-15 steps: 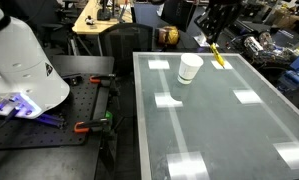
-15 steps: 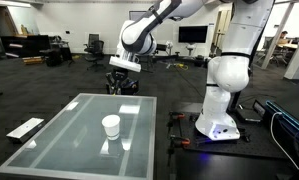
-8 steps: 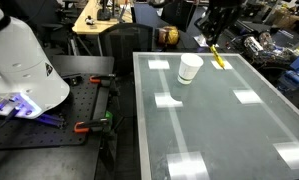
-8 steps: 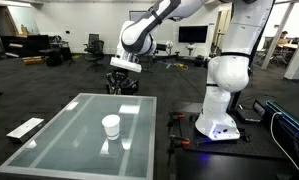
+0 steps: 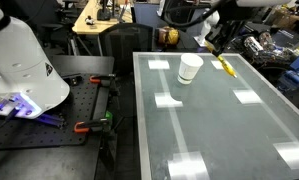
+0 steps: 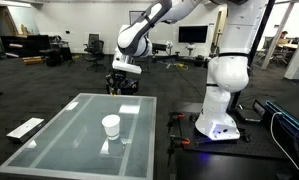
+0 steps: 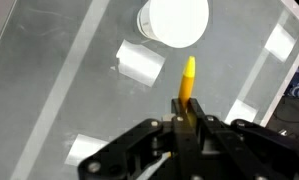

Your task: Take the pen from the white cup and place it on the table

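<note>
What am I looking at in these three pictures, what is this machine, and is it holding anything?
The big white thing is a robot arm standing beside a glass-topped table. Two pictures come from cameras outside the robot, looking at the table from different places. The third comes from a camera on the arm's wrist, looking down past its end effector, the two-fingered grasping part. On the table stands a white cup; the wrist view shows it from above as a white disc. The end effector appears closed on a thin yellow pen, which pokes out between its fingers, beside the cup, not in it. In an exterior view the pen slants well above the glass; its tip does not touch it.
</note>
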{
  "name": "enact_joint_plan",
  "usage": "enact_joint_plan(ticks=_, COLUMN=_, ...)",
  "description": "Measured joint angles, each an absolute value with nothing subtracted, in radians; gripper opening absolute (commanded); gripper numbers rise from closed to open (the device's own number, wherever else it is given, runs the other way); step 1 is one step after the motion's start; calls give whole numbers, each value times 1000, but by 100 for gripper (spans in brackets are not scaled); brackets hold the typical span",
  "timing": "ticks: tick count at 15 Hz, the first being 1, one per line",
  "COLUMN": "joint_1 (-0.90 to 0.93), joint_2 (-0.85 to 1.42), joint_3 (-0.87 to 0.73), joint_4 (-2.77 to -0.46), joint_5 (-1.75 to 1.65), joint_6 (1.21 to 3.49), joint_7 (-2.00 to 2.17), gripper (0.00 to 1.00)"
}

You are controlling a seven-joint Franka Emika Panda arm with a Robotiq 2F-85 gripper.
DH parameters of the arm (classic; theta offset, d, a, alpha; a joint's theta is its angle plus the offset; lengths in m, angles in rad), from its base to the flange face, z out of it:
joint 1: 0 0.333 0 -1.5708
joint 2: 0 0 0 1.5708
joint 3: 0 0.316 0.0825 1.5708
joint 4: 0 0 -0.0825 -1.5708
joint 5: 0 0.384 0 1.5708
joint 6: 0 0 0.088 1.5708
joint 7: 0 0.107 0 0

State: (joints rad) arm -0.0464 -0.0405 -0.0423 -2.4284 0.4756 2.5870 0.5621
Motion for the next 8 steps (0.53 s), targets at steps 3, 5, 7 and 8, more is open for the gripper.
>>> enact_joint_plan(ticks=3, joint_1=-55, joint_2=-2, joint_3=-54, joint_4=-2404, joint_5=474, joint_6=2597, joint_7=465, gripper=2)
enact_joint_plan(ticks=5, joint_1=-60, joint_2=26, joint_3=-57, joint_4=-2396, joint_5=474, joint_6=2644, joint_7=421, gripper=2)
enact_joint_plan(ticks=7, joint_1=-60, joint_2=58, joint_3=-58, joint_4=-2394, joint_5=475, joint_6=2727, joint_7=411, gripper=2)
enact_joint_plan(ticks=8, joint_1=-60, joint_2=76, joint_3=-58, joint_4=-2395, joint_5=476, joint_6=2776, joint_7=411, gripper=2)
